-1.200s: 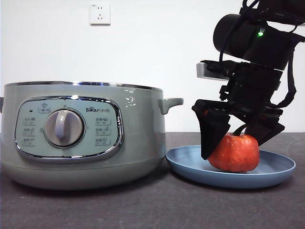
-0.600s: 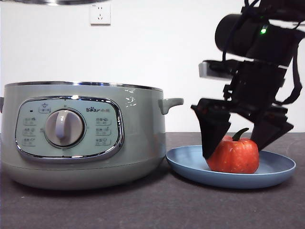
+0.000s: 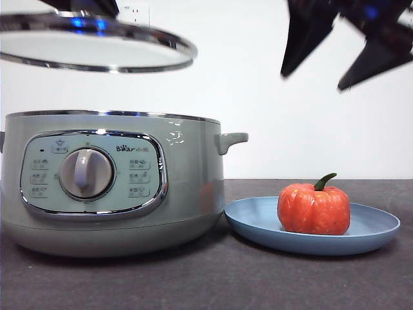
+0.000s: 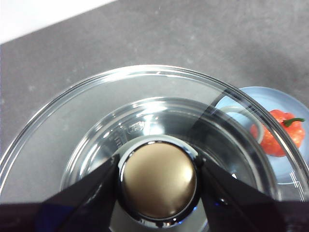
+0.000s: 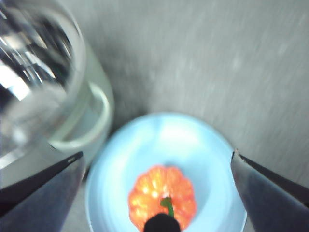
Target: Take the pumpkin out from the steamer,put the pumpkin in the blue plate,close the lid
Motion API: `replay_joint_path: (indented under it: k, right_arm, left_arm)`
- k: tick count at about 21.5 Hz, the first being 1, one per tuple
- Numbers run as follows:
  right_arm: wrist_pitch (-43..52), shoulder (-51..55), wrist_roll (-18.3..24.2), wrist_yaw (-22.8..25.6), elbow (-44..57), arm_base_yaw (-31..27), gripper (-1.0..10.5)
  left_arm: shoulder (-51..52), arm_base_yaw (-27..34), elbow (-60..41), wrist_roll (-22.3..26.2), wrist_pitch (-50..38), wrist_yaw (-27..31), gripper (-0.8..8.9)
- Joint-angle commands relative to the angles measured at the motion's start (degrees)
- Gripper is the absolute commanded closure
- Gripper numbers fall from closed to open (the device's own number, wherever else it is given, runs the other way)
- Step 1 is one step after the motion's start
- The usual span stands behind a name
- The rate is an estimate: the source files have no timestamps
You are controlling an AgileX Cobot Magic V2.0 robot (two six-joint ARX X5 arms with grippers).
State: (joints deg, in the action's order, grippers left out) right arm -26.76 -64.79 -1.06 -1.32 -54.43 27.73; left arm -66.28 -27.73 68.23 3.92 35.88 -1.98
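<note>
Front view: pumpkin [image 3: 314,208], upright, stem up, resting on the blue plate [image 3: 258,223] just beside the steamer [image 3: 110,181] on the dark counter [image 3: 206,284]. Lid [image 3: 97,50] held level in the air above the open steamer. Left gripper [image 4: 158,180]: jaws clamped on the lid's knob [image 4: 158,179]. Right gripper [image 5: 157,188]: jaws spread wide, empty, high above the pumpkin. Wall socket [image 3: 137,11] behind.

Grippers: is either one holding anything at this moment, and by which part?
The left gripper holds the lid by its knob, above the steamer. The right gripper is open and empty over the pumpkin.
</note>
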Motion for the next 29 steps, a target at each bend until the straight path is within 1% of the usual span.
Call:
replay_joint_path:
  k: [1, 3, 7, 14, 19, 25, 29]
  right_arm:
    - [0.15, 3.69, -1.07, 0.20, -0.26, -0.02, 4.4]
    - [0.17, 6.25, -1.09, 0.26, -0.26, -0.04, 4.4]
    - [0.13, 8.94, -1.36, 0.33, -0.26, -0.42, 4.4]
    - [0.09, 9.07, -1.51, 0.33, -0.26, -0.42, 4.4]
    - [0.13, 9.07, -1.51, 0.33, -0.26, -0.42, 4.4]
    - [0.15, 9.07, -1.51, 0.33, -0.26, -0.42, 4.4]
    - [0.11, 9.07, -1.53, 0.33, -0.26, -0.39, 4.4]
  left_arm:
    - [-1.75, -0.09, 0.63, -0.07, -3.87, -1.22, 8.22]
    - [-3.74, -0.09, 0.63, -0.11, -5.14, -3.04, 8.22]
    - [-7.21, -0.11, 0.63, -0.09, -5.84, -2.99, 8.22]
    - [-10.99, -0.13, 0.61, -0.09, -5.40, -3.04, 8.22]
    - [-11.76, -0.11, 0.61, -0.09, -2.71, -3.17, 8.22]
    - [-14.03, -0.13, 0.61, -0.11, -3.23, -6.10, 8.22]
    - [-14.84, -0.13, 0.61, 0.17, -1.01, -5.70, 8.22]
